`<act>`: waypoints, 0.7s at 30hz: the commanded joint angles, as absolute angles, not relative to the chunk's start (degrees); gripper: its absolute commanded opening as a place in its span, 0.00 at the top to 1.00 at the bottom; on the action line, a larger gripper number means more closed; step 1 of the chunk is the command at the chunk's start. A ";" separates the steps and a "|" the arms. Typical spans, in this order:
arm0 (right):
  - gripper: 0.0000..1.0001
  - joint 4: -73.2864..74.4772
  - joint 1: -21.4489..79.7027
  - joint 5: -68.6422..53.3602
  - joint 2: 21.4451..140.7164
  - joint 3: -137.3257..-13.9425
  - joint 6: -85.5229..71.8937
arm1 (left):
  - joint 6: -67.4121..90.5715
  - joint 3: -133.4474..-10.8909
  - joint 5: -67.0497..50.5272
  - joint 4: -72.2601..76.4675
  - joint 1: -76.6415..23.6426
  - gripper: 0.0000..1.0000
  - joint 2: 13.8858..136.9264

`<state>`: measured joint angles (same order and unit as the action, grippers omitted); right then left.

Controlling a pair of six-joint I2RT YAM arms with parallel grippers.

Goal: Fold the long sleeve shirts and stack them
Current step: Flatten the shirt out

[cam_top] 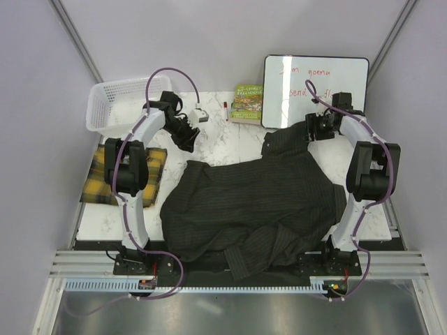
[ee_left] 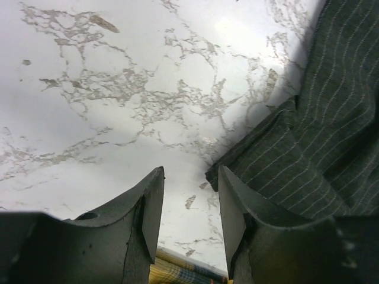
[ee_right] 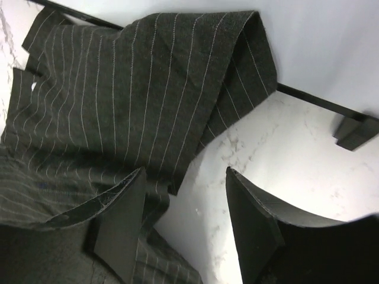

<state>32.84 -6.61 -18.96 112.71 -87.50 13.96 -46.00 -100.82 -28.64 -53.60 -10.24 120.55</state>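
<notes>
A: What takes up most of the desk (cam_top: 230,143)?

B: The dark pinstriped shirt (cam_top: 258,202); it lies rumpled across the middle and right of the white marble; one part hangs over the near edge between the two arm bases; another reaches back toward the whiteboard (cam_top: 318,73) at the far right.

A: And the other shirt?

B: The yellow-and-black plaid shirt (cam_top: 92,187) lies folded at the left edge, partly under the left arm, near the dark one's left side; behind it stands a white mesh basket (cam_top: 98,112); a green book (cam_top: 246,103) lies at the far middle.

A: The tools?

B: The left tool (ee_left: 189,174) hangs over bare marble just beside the dark shirt's edge, fingers spread, nothing between them; the right tool (ee_right: 186,174) hovers at the shirt's far right part, fingers spread wide, one above the cloth, pinching nothing.
</notes>
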 commanded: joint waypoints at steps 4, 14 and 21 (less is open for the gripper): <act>0.37 27.16 -6.85 -22.15 116.28 -87.45 7.65 | -51.41 -102.66 -30.49 -56.77 -9.67 0.52 122.87; 0.36 24.96 -6.85 -23.20 117.77 -85.78 5.80 | -54.23 -100.55 -35.51 -58.71 -10.11 0.44 122.87; 0.41 24.00 -6.77 -25.66 119.88 -87.10 3.61 | -54.41 -100.55 -36.04 -59.15 -10.28 0.43 123.31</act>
